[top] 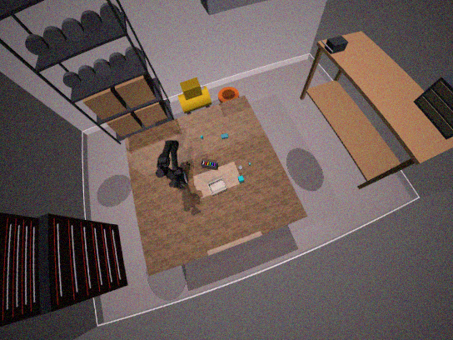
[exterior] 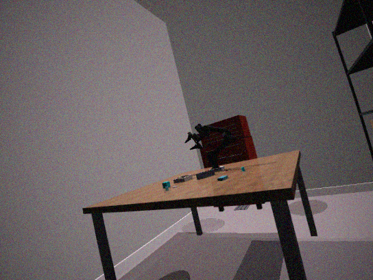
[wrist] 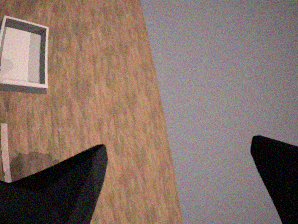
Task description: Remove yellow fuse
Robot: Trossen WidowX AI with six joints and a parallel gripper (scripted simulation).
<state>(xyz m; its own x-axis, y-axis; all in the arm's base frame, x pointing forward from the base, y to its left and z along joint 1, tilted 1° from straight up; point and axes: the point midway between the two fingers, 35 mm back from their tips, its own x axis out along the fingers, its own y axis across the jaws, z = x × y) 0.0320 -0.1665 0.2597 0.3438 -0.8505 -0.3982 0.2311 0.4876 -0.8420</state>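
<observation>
The fuse block stands on the table, dark, with a row of small coloured fuses in it. A yellow one seems to be among them in the top view, too small to place exactly. The block is outside the wrist view. The white tray is near the block, at the upper left of the wrist view, and no fuse shows in its visible part. My gripper is wide open and empty, high above the table, to the side of the block and tray.
A pale mat lies partly under the tray. A cyan cube is at the mat's edge, with small bits near it. A blue block and a small teal piece lie beyond the fuse block.
</observation>
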